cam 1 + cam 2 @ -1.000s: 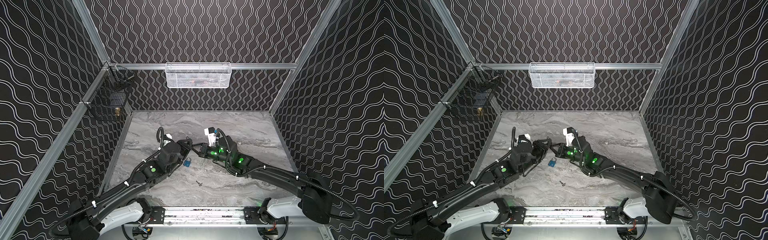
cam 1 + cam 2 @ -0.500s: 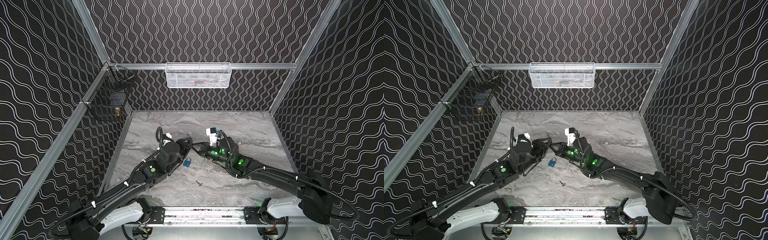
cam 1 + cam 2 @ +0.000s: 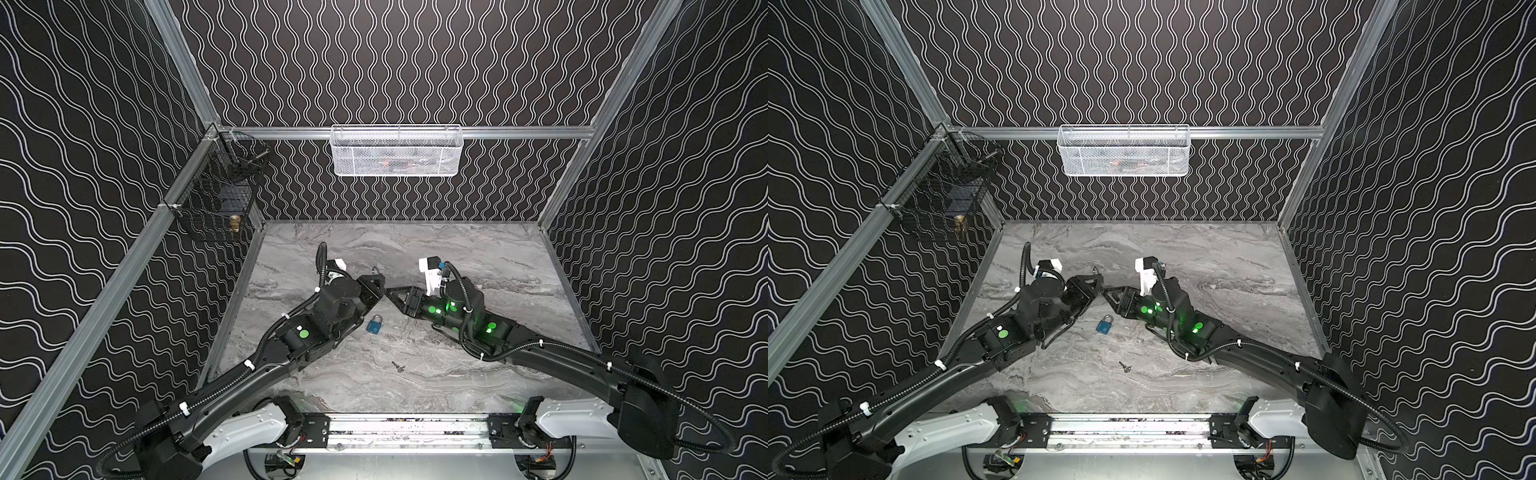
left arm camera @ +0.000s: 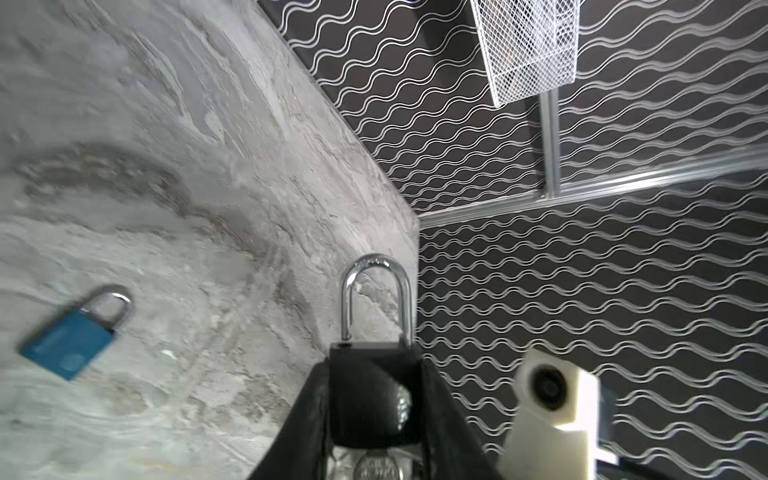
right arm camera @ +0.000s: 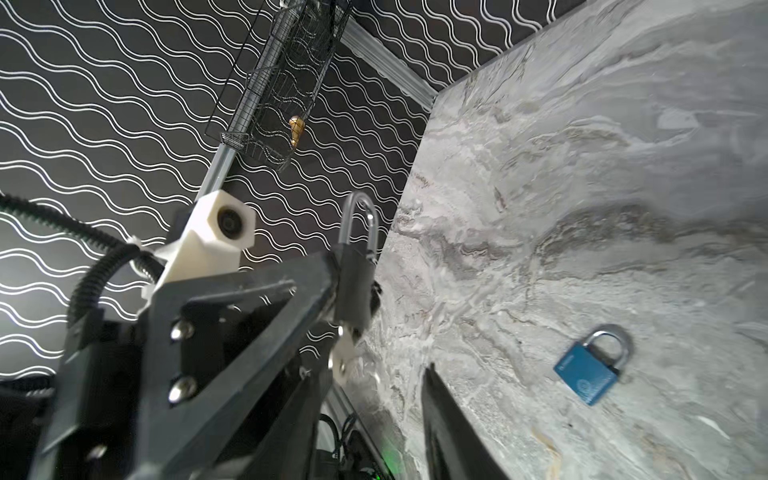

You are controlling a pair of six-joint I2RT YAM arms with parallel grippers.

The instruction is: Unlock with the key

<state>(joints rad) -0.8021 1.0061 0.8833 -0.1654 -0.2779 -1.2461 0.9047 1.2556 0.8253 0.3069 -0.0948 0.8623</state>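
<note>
Black padlock (image 4: 365, 395) in L gripper (image 4: 376, 370); key (image 5: 343, 357) inserted.

**Middle crowded, back and right side free**

The left arm (image 3: 266, 365) and right arm (image 3: 552, 357) reach out well above the surface (image 3: 478, 249). The left gripper (image 3: 379, 286), its jaws clamped on a black padlock (image 4: 365, 386), almost meets the right gripper (image 3: 392, 294), leaving hardly any gap between them. A blue padlock (image 3: 375, 325) lies just nearer than that meeting point. A small key (image 3: 398, 366) lies nearer again, with bare surface around it. The far strip and the right side are free. A white mesh basket (image 3: 395, 151) on the back wall and a black wire basket (image 3: 216, 203) on the left wall hang above the surface.
</note>
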